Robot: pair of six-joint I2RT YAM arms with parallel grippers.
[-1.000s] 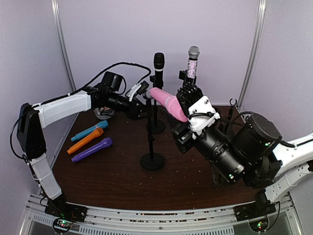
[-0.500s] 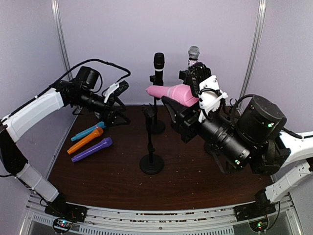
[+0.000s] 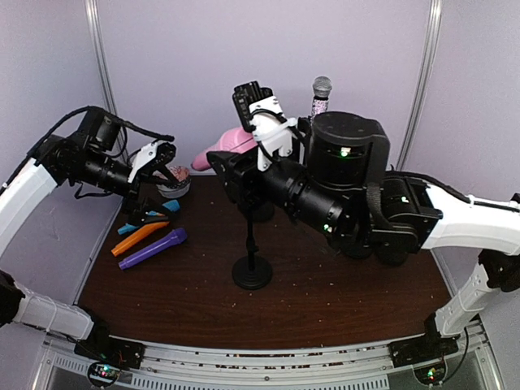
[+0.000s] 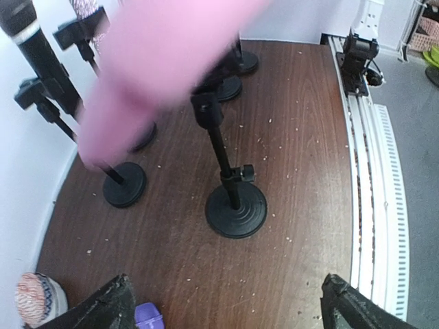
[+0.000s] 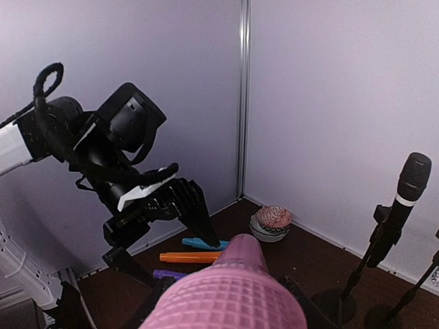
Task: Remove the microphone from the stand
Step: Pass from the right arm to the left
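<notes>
My right gripper (image 3: 242, 153) is shut on the pink microphone (image 3: 221, 149) and holds it in the air, left of and above the empty black stand (image 3: 251, 236). In the right wrist view the pink microphone (image 5: 236, 291) fills the bottom, its mesh head nearest the camera, between my fingers (image 5: 305, 305). It shows as a pink blur in the left wrist view (image 4: 158, 68). My left gripper (image 3: 158, 183) is open and empty at the left, above the loose microphones. In its own view the gripper (image 4: 223, 308) faces the empty stand (image 4: 234, 202).
Blue (image 3: 150, 216), orange (image 3: 140, 234) and purple (image 3: 153, 248) microphones lie at the table's left. A patterned bowl (image 3: 172, 187) sits at the back left. A glittery microphone (image 3: 320, 93) and a black one (image 4: 31, 38) stand on stands at the back.
My right arm has swung left and up with the pink microphone, away from the stand. My left arm has pulled back to the left and up, over the loose microphones.
</notes>
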